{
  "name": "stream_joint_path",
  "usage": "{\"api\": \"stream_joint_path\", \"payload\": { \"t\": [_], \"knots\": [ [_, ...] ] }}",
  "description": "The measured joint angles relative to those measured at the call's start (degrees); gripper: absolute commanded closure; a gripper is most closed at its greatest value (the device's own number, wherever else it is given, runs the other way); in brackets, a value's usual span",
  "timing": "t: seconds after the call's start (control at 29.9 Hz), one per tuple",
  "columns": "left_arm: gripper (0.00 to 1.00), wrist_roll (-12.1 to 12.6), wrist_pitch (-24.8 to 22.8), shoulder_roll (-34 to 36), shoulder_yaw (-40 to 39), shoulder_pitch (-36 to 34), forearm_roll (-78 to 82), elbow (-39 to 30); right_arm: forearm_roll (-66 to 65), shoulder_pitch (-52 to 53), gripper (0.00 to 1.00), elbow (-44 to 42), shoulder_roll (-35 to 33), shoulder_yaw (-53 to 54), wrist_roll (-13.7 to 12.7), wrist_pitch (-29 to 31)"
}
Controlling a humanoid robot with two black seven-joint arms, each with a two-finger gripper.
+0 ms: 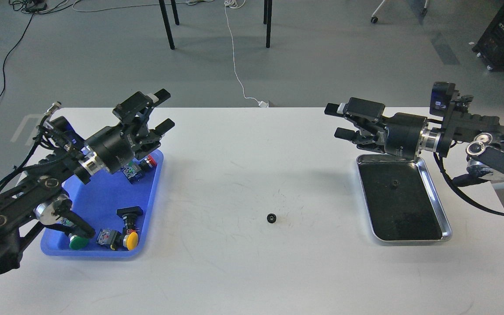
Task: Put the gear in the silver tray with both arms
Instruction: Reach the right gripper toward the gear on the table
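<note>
A small black gear [271, 217] lies on the white table, between the two trays and near the front middle. The silver tray [437, 199] sits at the right, its dark bottom holding one small dark speck-like piece [394, 184]. My left gripper [163, 110] is open and empty, raised above the far right corner of the blue tray, well left of the gear. My right gripper [336, 121] is open and empty, held above the table just past the silver tray's far left corner.
A blue plastic tray [148, 205] at the left holds several push-button parts with green, yellow and red caps. The white table [252, 271] runs on out of view below. Chair legs and cables lie on the floor beyond the table.
</note>
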Motion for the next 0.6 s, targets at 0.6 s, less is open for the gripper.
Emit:
{"api": "stream_joint_path", "payload": {
  "t": [0.6],
  "knots": [
    [0.02, -0.02, 0.36, 0.74, -8.49, 4.02, -3.51, -0.19, -40.94, 18.06, 0.07, -3.81, 27.1, -26.56, -0.01, -0.02]
  ]
}}
